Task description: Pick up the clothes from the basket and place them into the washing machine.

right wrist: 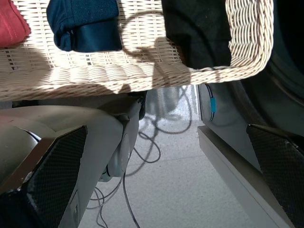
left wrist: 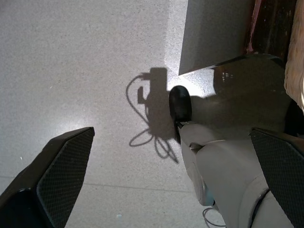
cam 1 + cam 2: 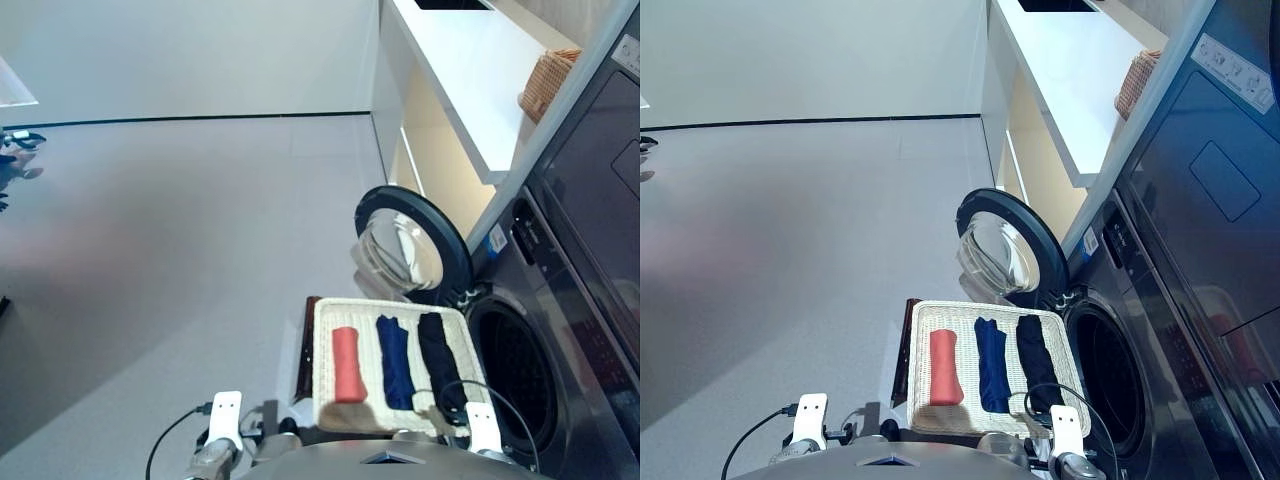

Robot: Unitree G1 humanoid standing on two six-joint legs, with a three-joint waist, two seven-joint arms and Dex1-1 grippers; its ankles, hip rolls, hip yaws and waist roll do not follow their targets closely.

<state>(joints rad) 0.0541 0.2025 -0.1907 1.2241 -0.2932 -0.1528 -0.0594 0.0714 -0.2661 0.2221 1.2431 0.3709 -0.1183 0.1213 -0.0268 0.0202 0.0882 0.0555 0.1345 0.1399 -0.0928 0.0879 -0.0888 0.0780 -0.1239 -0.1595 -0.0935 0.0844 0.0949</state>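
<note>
Both pincers hang low with their black fingers spread wide and nothing between them: the left pincer [image 2: 171, 185] over bare grey floor [image 2: 71, 57], the right pincer [image 1: 166, 185] just below the near rim of the wide, shallow cream-white woven wicker basket [image 1: 142, 76].

That basket sits in front of the robot, right beside the large dark grey washing machine [image 3: 1200, 300]. Three soft cloth rolls lie side by side in it, lengthwise and close together but apart: the coral-red bundle [image 3: 346, 364] on the left, the navy blue bundle [image 3: 396, 362] in the middle, and the black bundle [image 3: 438, 362] nearest the machine, its near end reaching the basket's rim.

The machine's round, black-rimmed glass porthole door [image 3: 408, 246] stands swung open beyond the basket's far edge, and the dark perforated drum [image 3: 522, 372] is exposed just to the basket's right.

Farther off, a small brown wicker basket [image 3: 548, 82] rests on a white tabletop [image 3: 470, 70] next to the machine.
</note>
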